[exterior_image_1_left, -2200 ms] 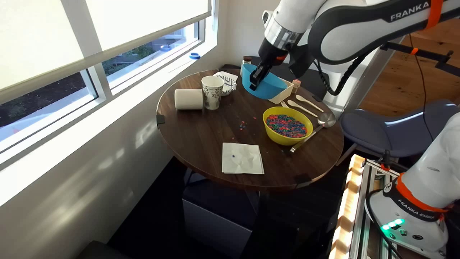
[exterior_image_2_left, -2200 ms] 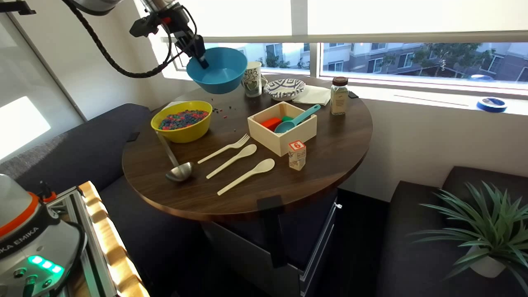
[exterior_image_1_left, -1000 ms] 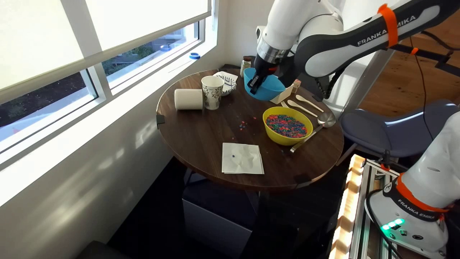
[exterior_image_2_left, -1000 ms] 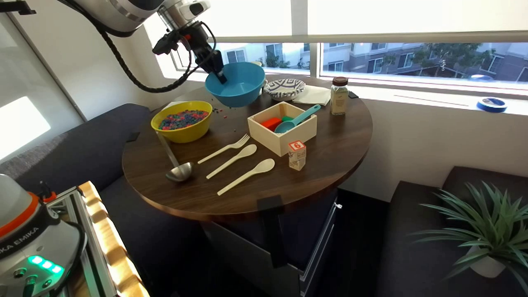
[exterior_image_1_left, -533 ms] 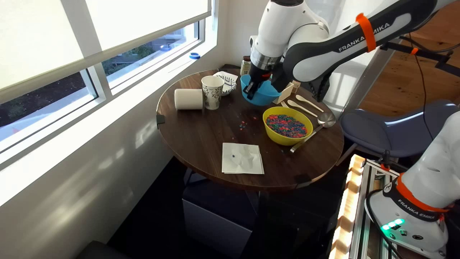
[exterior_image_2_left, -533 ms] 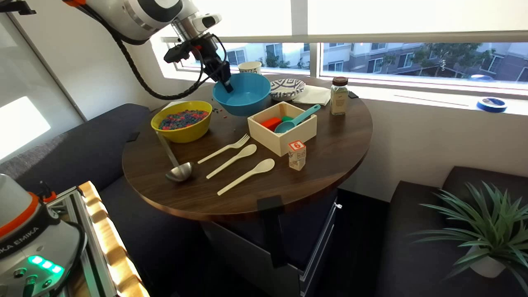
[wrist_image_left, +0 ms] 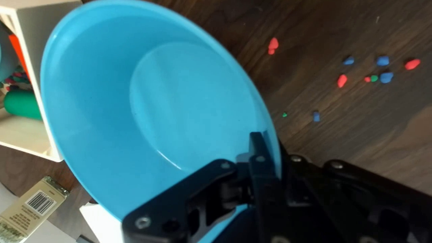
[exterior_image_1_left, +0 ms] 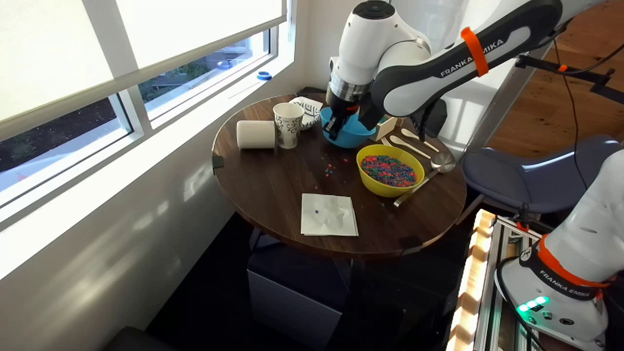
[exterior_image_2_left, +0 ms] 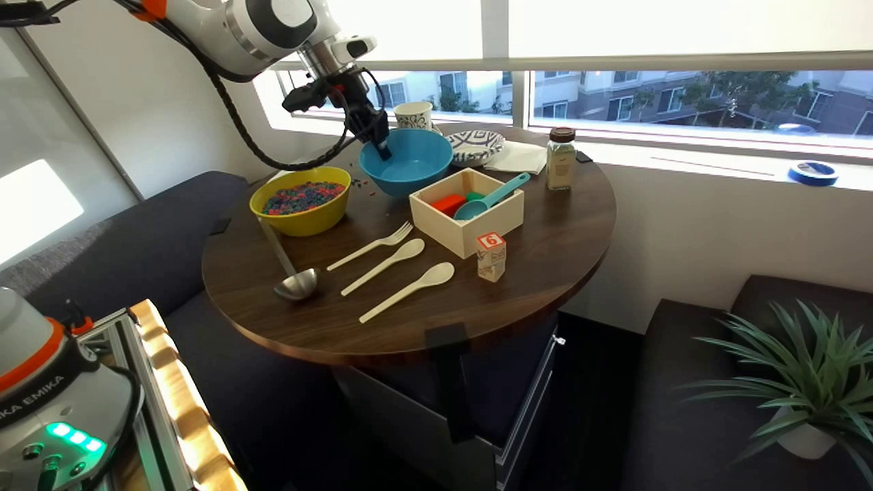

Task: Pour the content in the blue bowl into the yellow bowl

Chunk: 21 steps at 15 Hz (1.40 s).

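Note:
My gripper (exterior_image_1_left: 333,128) is shut on the near rim of the blue bowl (exterior_image_1_left: 352,137). One finger is inside and one outside the wall, as the wrist view shows at the fingertips (wrist_image_left: 274,148). The blue bowl (exterior_image_2_left: 417,170) is nearly level and low over the table; I cannot tell whether it touches. Its inside (wrist_image_left: 94,101) shows no bits in the wrist view. The yellow bowl (exterior_image_1_left: 374,186) stands beside it, also in an exterior view (exterior_image_2_left: 317,221), and holds many small red, blue and green bits (exterior_image_1_left: 390,170).
A wooden box (exterior_image_2_left: 440,221) sits right beside the blue bowl. A paper cup (exterior_image_1_left: 288,124), patterned plate (exterior_image_2_left: 470,144) and spice jar (exterior_image_2_left: 560,167) stand behind. Ladle (exterior_image_2_left: 298,284) and plastic utensils (exterior_image_2_left: 409,292) lie in front. Spilled bits (wrist_image_left: 342,81) and napkins (exterior_image_1_left: 328,214) are on the table.
The arm has lowered the blue bowl toward the table and moved it toward the wooden box. The bowl has turned from tilted to nearly level. The grip has held throughout.

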Motion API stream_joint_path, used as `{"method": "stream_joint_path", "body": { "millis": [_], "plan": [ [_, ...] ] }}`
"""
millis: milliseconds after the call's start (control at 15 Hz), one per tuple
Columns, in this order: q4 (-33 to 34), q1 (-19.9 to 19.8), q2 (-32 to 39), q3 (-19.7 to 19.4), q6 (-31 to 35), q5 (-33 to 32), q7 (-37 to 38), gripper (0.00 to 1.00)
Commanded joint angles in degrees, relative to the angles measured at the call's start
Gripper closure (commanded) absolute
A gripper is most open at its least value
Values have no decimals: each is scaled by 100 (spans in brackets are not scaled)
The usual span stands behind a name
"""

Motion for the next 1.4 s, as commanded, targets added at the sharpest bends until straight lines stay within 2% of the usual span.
{"method": "stream_joint_path", "body": {
  "millis": [0,200,267,333,400,600,933,1333],
  "plan": [
    [164,174,201,-129,-62,112,-106,99],
    [193,223,263,-161,-88,157,-134,99],
    [187,232,263,-167,-99,191,-157,70],
    [189,241,252,-177,-109,201,-166,69],
    [173,247,227,-180,-115,238,-194,64],
    [123,246,143,-158,-132,447,-327,40],
    [-313,162,-538,-57,-247,1655,-933,2],
    [-1084,134,-2124,-180,-697,2811,-1100,0]
  ]
}}
